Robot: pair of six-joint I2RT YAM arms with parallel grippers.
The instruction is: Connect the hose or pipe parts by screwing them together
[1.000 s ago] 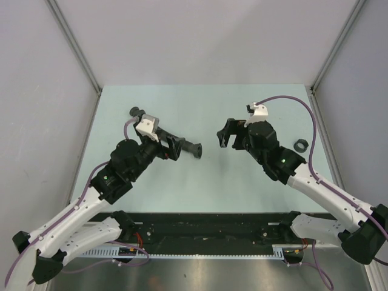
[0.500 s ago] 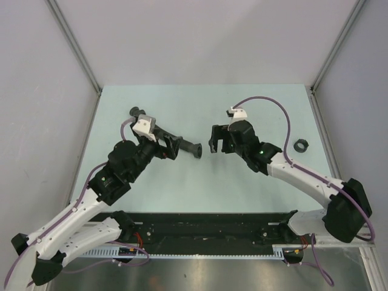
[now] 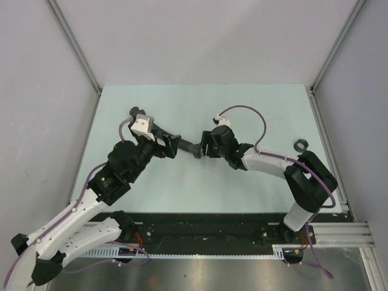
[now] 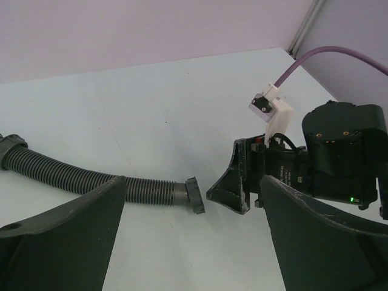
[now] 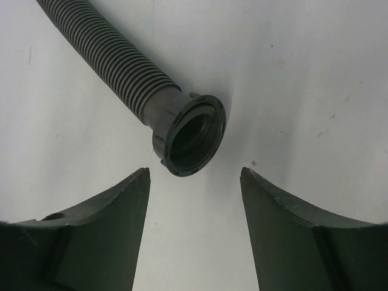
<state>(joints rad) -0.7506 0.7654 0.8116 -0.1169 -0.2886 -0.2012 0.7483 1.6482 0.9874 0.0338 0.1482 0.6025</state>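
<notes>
The pipe parts are a black corrugated hose [image 4: 73, 177] with a wider collared end [image 5: 191, 136] and a small ring nut [image 3: 301, 145]. The hose lies on the table, and the ring nut lies apart near the right edge. My left gripper [image 3: 173, 145] is open, its fingers pointing toward the hose from high above the table without touching it [image 4: 194, 242]. My right gripper [image 5: 194, 176] is open too. Its tips sit just short of the collar's open mouth, with nothing between them. In the top view the right gripper [image 3: 204, 148] meets the collared end [image 3: 195, 150].
The pale green table [image 3: 242, 109] is walled by grey panels at the left, back and right. The hose's far end [image 3: 133, 111] lies at the back left. A purple cable [image 3: 248, 109] loops above my right wrist.
My right arm has swung left across the table up to the hose's collared end, and its jaws have narrowed. My left gripper has barely moved.
</notes>
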